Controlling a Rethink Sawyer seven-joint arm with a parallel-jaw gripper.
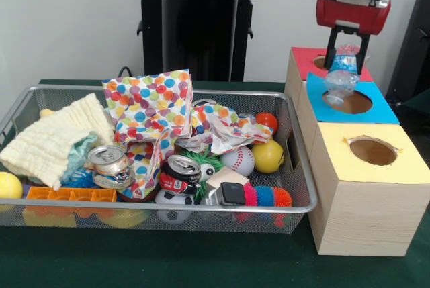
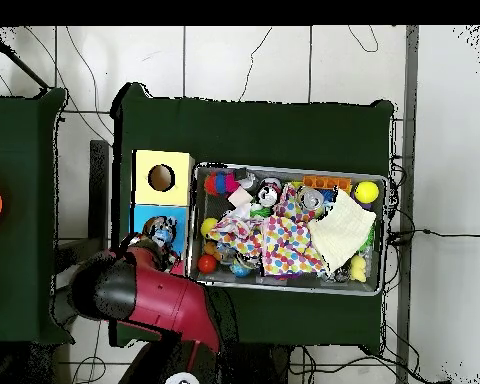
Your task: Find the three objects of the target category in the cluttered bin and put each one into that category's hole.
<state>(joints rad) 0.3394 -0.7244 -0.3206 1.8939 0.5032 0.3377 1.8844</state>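
Observation:
A crumpled clear plastic bottle (image 1: 340, 76) with a blue label hangs just above the round hole in the blue-topped box (image 1: 376, 108). My gripper (image 1: 348, 52) is shut on its upper part, the black fingers (image 1: 332, 50) on either side of it. In the overhead view the bottle (image 2: 162, 232) shows over the blue box (image 2: 141, 216), with my gripper (image 2: 160, 241) and the red arm covering that box's lower edge. The wire bin (image 1: 304, 202) holds two crushed cans (image 1: 179, 174), one red and one silver (image 1: 108, 160).
A yellow-topped box (image 1: 398, 167) with a hole stands nearest, a red-topped box (image 1: 304, 60) farthest. The bin also holds polka-dot paper (image 1: 151, 110), a pale yellow cloth (image 1: 54, 140), a baseball (image 1: 238, 160), a yellow ball (image 1: 267, 156), an orange tray (image 1: 70, 195) and spiky toys.

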